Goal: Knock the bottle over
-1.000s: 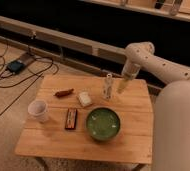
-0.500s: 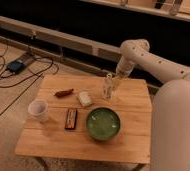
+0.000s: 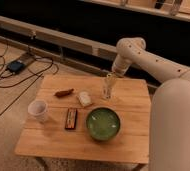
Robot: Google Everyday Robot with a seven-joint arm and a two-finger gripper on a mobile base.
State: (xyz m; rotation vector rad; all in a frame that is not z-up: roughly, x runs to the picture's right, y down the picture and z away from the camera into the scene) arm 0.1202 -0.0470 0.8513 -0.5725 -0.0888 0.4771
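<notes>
The bottle point(image 3: 106, 90) is slim and whitish and stands at the back middle of the wooden table point(image 3: 133, 140), upright or slightly tilted. My gripper point(image 3: 111, 77) hangs from the white arm that comes in from the right. It is at the bottle's top, on its right side, touching it or nearly so.
On the table are a white cup point(image 3: 38, 110) at the left, a green bowl point(image 3: 102, 123) in front of the bottle, a small white block point(image 3: 84, 99), a brown item point(image 3: 64, 93) and a dark bar point(image 3: 71, 118). Cables and a box point(image 3: 15, 66) lie on the floor at the left.
The gripper has moved left, from right of the bottle to the bottle's top. The bottle still stands in the same spot.
</notes>
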